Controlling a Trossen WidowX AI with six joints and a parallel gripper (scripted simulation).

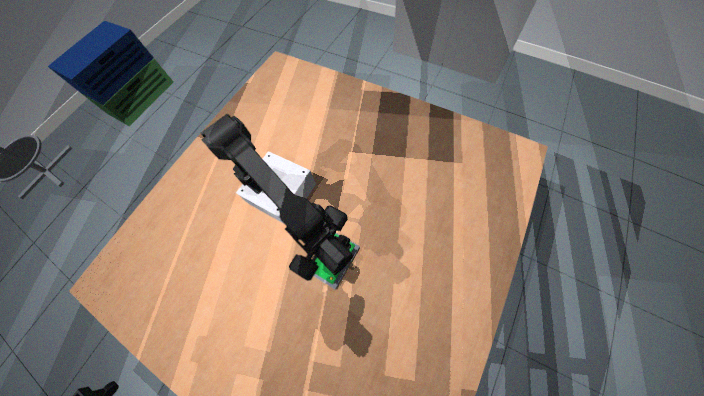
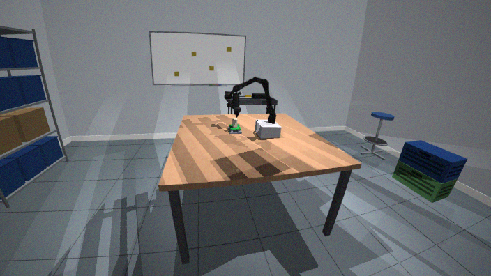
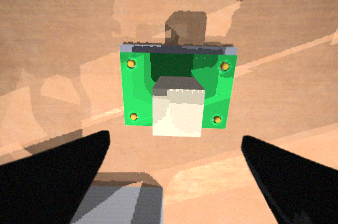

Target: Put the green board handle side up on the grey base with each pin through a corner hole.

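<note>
1. The board point(image 1: 326, 270) point(image 2: 235, 127) point(image 3: 136, 95) sits on the grey base point(image 1: 336, 286) point(image 2: 234, 132) point(image 3: 229, 50), on the table point(image 1: 171, 319) point(image 2: 253, 153). In the top view it lies toward four to five o'clock from the arm's white block point(image 1: 290, 171) point(image 2: 268, 129).
2. Its long axis runs from about one to seven o'clock in the top view, and nearly nine to three in the wrist view.
3. The board looks level; its handle point(image 2: 234, 123) point(image 3: 178, 112) stands upright, pointing up.
4. Gold pins point(image 3: 131, 64) show at all four corner holes, toward ten, two, four and eight o'clock in the wrist view.
5. The gripper point(image 1: 334, 255) point(image 2: 237, 115) point(image 3: 175, 139) is wide open and holds nothing. It is above the handle and apart from it, its fingers toward eight and four o'clock in the wrist view.
6. From the top, the gripper covers the handle and much of the board; its fingertips are hidden.
7. The posts are hard to make out. In the exterior view, the pins are too small to tell.
8. A greyish shape point(image 3: 147, 205) near seven o'clock in the wrist view is cut off by the lower edge.
</note>
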